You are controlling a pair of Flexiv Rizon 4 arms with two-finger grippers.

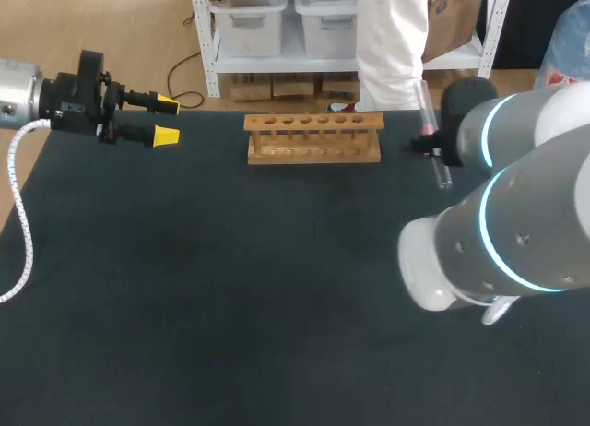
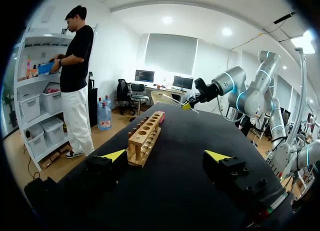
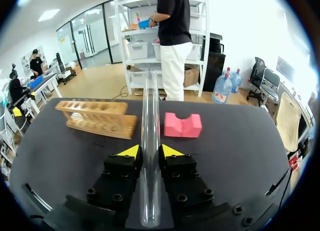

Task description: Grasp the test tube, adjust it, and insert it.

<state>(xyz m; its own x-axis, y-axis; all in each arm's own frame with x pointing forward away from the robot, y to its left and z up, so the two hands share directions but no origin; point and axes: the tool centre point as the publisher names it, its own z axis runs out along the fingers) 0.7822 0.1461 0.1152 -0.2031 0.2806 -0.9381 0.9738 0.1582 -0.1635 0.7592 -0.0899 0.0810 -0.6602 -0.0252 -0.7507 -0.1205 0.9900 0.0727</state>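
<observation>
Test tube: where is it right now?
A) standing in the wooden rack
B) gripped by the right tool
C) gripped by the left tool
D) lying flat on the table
B: in the right wrist view the test tube is clamped between the two yellow-tipped fingers of the right tool, while the wooden rack holds no tube and the left tool is open and empty.

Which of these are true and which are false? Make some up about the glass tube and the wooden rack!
1. The right gripper is shut on the test tube. True.
2. The test tube stands in the wooden rack. False: it is held away from the rack, whose holes look empty.
3. The left gripper is open and holds nothing. True.
4. A blue block lies near the rack. False: the block is pink.
</observation>
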